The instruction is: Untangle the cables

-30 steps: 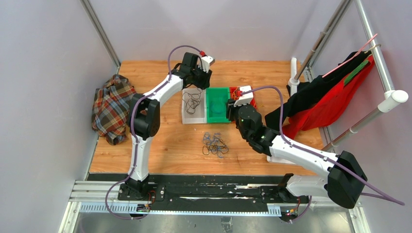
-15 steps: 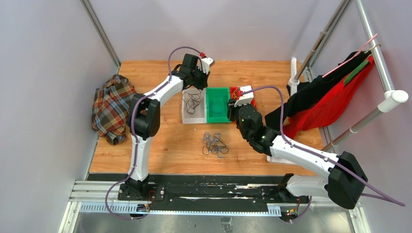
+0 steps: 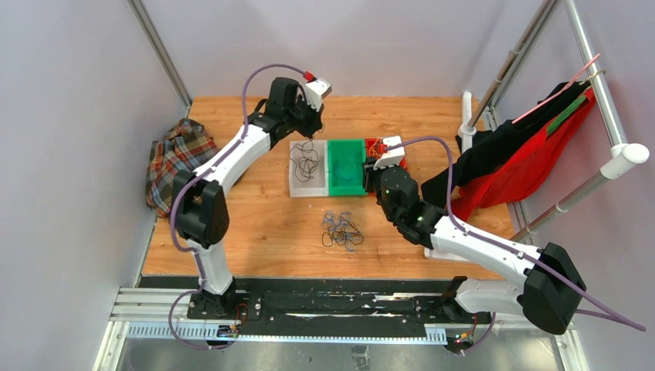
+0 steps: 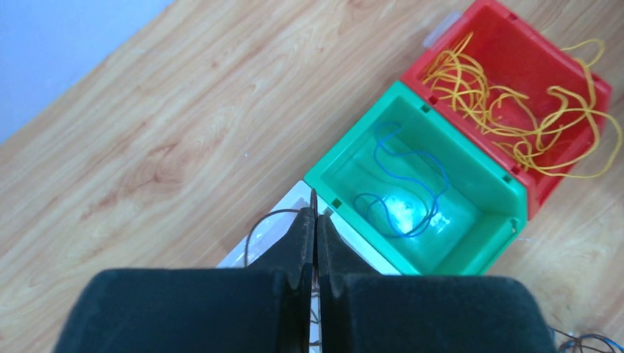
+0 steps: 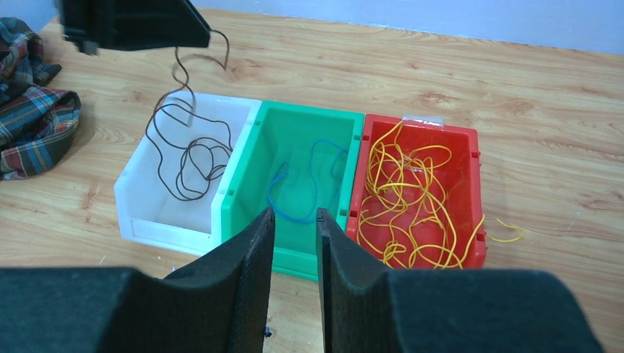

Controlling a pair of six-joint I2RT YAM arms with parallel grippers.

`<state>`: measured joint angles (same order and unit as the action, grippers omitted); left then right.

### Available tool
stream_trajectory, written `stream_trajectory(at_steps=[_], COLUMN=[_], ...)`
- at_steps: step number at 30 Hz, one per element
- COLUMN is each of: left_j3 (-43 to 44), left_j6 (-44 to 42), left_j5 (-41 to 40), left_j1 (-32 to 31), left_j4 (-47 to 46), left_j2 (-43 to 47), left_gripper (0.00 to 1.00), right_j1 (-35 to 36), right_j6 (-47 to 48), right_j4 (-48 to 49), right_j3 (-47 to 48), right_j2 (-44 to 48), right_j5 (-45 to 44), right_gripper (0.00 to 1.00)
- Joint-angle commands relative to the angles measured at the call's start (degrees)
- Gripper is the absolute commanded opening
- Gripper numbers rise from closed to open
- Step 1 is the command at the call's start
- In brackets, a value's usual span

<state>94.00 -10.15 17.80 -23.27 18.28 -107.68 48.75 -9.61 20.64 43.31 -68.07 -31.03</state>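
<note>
Hanging straight down from the clenched left gripper [image 4: 315,220], the black cable [image 5: 188,147] runs vertically into the white bin [image 5: 140,198] directly beneath, lower loops inside. The right gripper [image 5: 294,215], slightly parted and empty, sits nearer the loose tangle [image 3: 341,230].

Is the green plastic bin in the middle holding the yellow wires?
No, the green plastic bin holds only a thin blue cable; the yellow cables lie in the red plastic bin.
</note>
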Motion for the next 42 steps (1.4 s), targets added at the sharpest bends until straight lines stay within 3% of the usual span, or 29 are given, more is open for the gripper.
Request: stream_trajectory(at_steps=[1,10,19,25,31,34,38,41,42], left_j3=[-4.4,-14.4,-13.1,-13.3,-13.0,-11.9,-10.9,-10.2,-9.4], left_j6=[-0.9,-0.7,-0.3,-8.0,-8.0,-7.4,-6.3,-6.4,-5.8], left_j5=[1.6,0.8,0.7,-4.6,-2.0,0.6,1.4,2.0,1.4], left_j1=[0.3,0.2,-1.3,-0.8,-0.2,-0.3,-0.3,-0.3,-0.3], left_j4=[-0.7,-3.5,-5.9,-6.0,-4.1,-1.7,1.9,5.7,7.6], left_j2=[4.4,5.4,-0.8,-4.4,-1.4,0.8,4.5,8.1,9.0], left_gripper=[0.01,0.01,0.01,0.04,0.37,0.63,0.77,0.99,0.98], right_j1=[-0.9,-0.9,-0.9,-0.9,-0.9,-0.9,-0.9,-0.9,-0.9], right_j6=[-0.3,-1.3,-1.5,-0.4,-0.3,0.0,0.7,0.9,0.8], right_j4=[-0.3,-0.9,-1.3,-1.3,-1.6,-2.1,-2.7,-3.9,-4.5], right_j3=[-0.5,-1.1,-1.0,-0.5,0.1,0.3,0.6,1.2,1.4], right_j2=[1.4,2.4,1.7,0.8,-0.1,-0.1,0.0,-0.2,-0.5], right_j5=[0.3,0.4,0.8,0.9,1.5,2.0,2.0,3.0,3.4], right_gripper=[0.27,0.26,0.25,0.25,0.30,0.37,0.44,0.50,0.54])
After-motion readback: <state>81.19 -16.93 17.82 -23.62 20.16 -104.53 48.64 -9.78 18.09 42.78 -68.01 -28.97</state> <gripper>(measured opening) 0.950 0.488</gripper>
